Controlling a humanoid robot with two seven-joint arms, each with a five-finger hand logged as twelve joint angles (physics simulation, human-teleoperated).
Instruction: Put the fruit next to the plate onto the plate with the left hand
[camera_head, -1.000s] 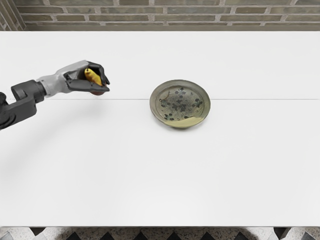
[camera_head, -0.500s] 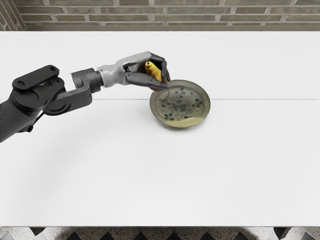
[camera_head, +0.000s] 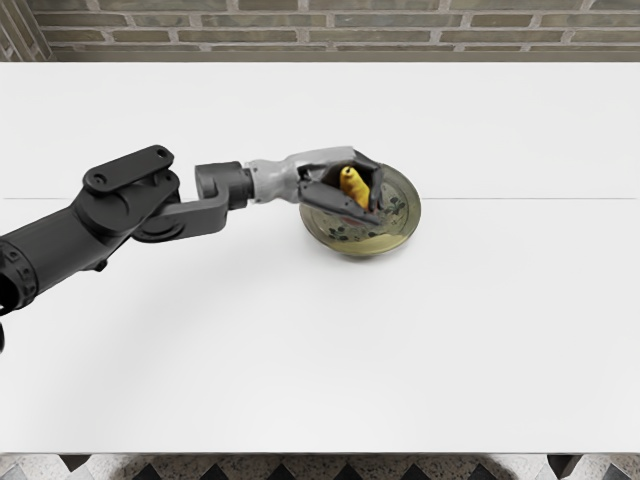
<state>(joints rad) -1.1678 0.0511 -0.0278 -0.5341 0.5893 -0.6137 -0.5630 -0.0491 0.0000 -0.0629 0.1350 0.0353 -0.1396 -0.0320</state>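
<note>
A round olive-green plate with a dark floral pattern sits on the white table a little right of the middle. My left hand reaches in from the left and hovers over the plate's left half. Its dark fingers are curled around a small yellow fruit, which shows between them. I cannot tell whether the fruit touches the plate. The right arm is not in the picture.
The white table stretches wide around the plate, with a thin seam line running across at the plate's height. A brick wall runs along the far edge. My left forearm lies across the table's left side.
My left hand has carried the yellow fruit rightward and slightly down, from beside the plate's upper left rim to over the plate. The arm has stretched further into view.
</note>
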